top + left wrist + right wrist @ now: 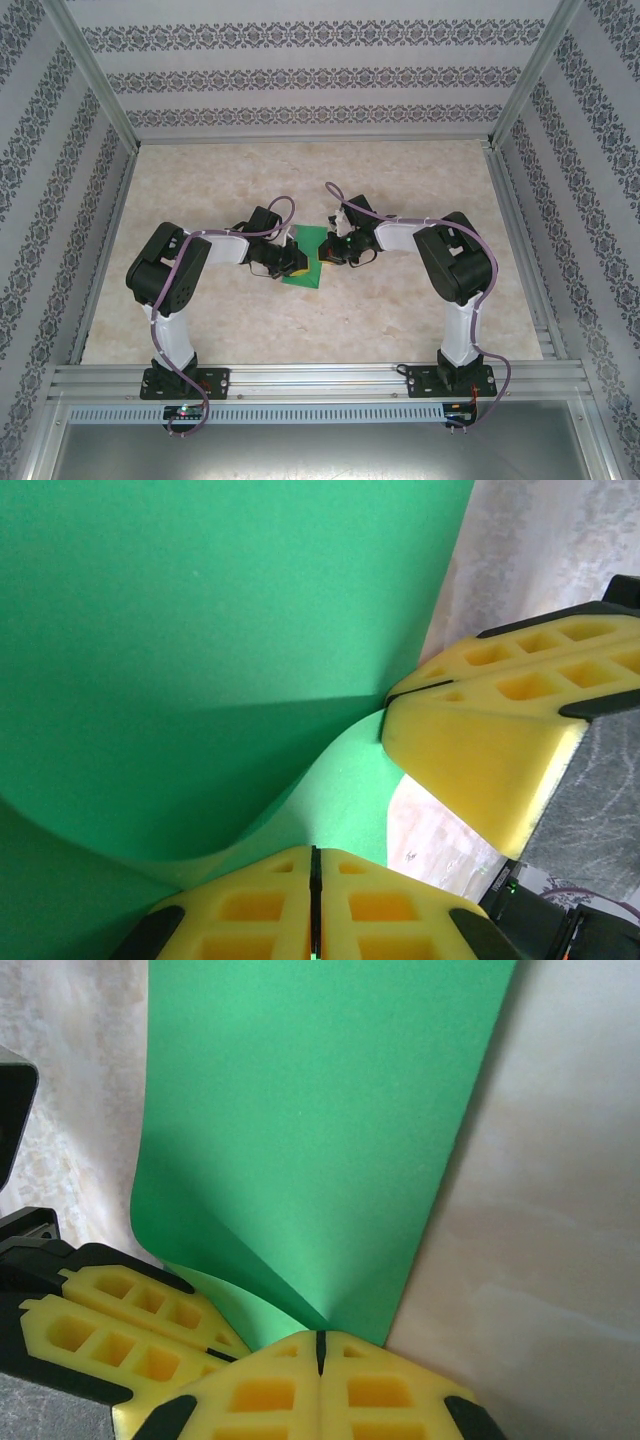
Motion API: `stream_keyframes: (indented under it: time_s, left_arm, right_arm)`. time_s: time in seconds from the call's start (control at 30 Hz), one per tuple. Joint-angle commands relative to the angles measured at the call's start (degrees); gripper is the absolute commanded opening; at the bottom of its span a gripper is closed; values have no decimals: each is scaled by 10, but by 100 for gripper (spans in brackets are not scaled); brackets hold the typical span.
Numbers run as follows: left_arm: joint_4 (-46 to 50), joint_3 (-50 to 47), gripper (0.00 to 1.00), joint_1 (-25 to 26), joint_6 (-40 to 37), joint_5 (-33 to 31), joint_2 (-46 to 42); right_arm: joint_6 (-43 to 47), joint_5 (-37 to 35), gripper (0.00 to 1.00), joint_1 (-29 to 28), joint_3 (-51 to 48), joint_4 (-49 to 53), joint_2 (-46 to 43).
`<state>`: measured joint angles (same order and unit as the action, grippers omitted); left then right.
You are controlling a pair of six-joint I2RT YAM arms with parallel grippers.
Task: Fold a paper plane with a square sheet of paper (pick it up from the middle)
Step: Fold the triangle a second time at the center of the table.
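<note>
The square sheet of paper (311, 240) is bright green and lies at the table's middle between my two arms. My left gripper (296, 263) is nearly shut on its edge; in the left wrist view the yellow fingertips (270, 900) nearly meet with the sheet (200, 650) curling up from them. My right gripper (328, 253) is shut on the same sheet from the other side. In the right wrist view the sheet (320, 1120) bends into a soft fold that runs down into the closed fingertips (380, 1390). The two grippers nearly touch.
The marble-patterned tabletop (420, 190) spreads wide around the paper. Aluminium frame rails (310, 380) run along the near edge, and patterned walls enclose the other sides. The right gripper's fingers (500, 730) crowd the left wrist view; the left gripper's fingers (120, 1325) crowd the right.
</note>
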<state>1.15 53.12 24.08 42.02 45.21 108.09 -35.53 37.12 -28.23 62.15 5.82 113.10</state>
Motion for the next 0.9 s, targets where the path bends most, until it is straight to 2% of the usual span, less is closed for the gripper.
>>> stream_keyframes:
  time_s: [0.0, 0.23, 0.37, 0.47, 0.57, 0.87]
  left_arm:
    - [48, -2, 11, 7, -17, -30, 9]
    - [98, 3, 11, 8, -29, -62, 8]
    - [106, 2, 11, 10, -28, -75, 9]
    - [108, 2, 10, 10, -25, -81, 9]
    - [107, 4, 10, 12, -24, -81, 11]
    - [104, 3, 9, 13, -19, -86, 12]
  right_arm:
    - [18, -9, 0, 3, 10, 21, 16]
    - [2, -17, 11, 5, 15, 35, -10]
    - [2, -50, 16, 9, 11, 52, -46]
    - [6, -66, 16, 9, 2, 56, -64]
    - [13, -60, 12, 2, 0, 53, -66]
    - [9, -44, 4, -27, 28, 48, -20]
